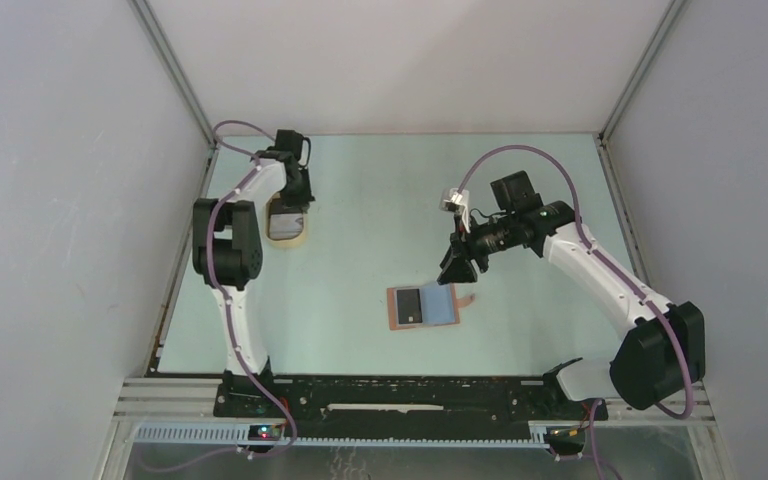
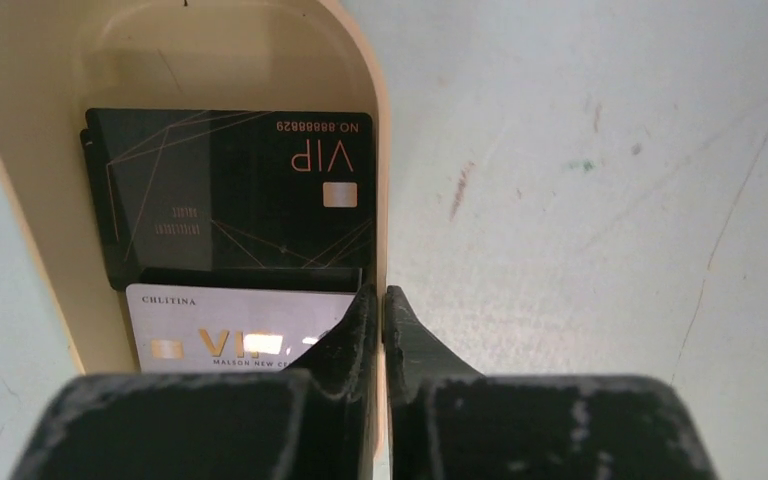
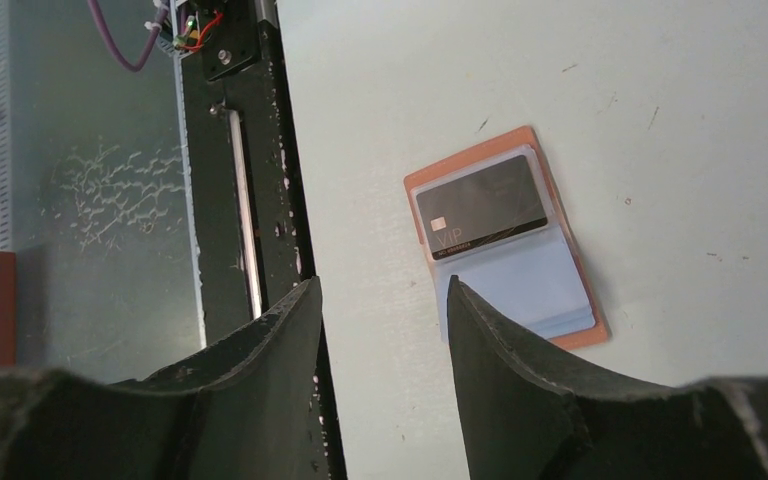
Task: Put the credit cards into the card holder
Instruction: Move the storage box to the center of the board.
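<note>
In the left wrist view a black credit card [image 2: 230, 190] and a pale grey-white credit card [image 2: 230, 335] lie in the tan oval tray [image 2: 20, 230]. A further dark card edge shows under the black one. My left gripper [image 2: 381, 295] is shut on the tray's right wall, one finger inside and one outside. The reddish-brown card holder [image 3: 572, 262] lies open on the table with a black card [image 3: 482, 207] in its clear pocket. My right gripper [image 3: 385, 290] hangs open above the card holder's [image 1: 425, 306] far side, with nothing between its fingers.
The tray [image 1: 287, 222] sits at the table's back left under the left gripper [image 1: 293, 205]. The right gripper [image 1: 457, 268] hovers mid-table. A black rail [image 1: 410, 395] runs along the near edge. Grey walls enclose the table on three sides.
</note>
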Available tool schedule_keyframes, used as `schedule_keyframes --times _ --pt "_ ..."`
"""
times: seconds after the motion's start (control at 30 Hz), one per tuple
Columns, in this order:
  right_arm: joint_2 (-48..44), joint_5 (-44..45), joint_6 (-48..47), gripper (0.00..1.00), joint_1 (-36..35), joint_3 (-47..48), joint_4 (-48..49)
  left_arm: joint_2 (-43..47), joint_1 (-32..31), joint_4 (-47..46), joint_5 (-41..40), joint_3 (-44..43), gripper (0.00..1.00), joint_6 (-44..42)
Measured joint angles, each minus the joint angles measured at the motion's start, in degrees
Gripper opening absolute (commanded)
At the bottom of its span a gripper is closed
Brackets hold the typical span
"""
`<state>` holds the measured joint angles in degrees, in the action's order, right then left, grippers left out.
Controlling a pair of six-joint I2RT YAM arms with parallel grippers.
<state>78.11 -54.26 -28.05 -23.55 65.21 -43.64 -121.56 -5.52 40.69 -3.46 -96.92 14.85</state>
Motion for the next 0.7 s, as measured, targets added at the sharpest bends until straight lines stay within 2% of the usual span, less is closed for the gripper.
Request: schedule_keyframes --times 0.27,0.5,0.7 --pt "-0.83 -1.57 -0.44 0.57 1.29 0.0 -1.16 7.23 -8.26 -3.1 -0.63 10.95 0.03 -5.49" --pt "-1.07 -3.06 -0.85 0.57 2.86 0.0 -1.97 14.62 -16.55 -7.17 2.86 21.79 0.06 -10.1" --pt "-1.07 -3.54 -1.18 0.57 3.61 0.0 -2.01 20.15 -20.44 -12.11 4.57 29.68 0.33 -11.72"
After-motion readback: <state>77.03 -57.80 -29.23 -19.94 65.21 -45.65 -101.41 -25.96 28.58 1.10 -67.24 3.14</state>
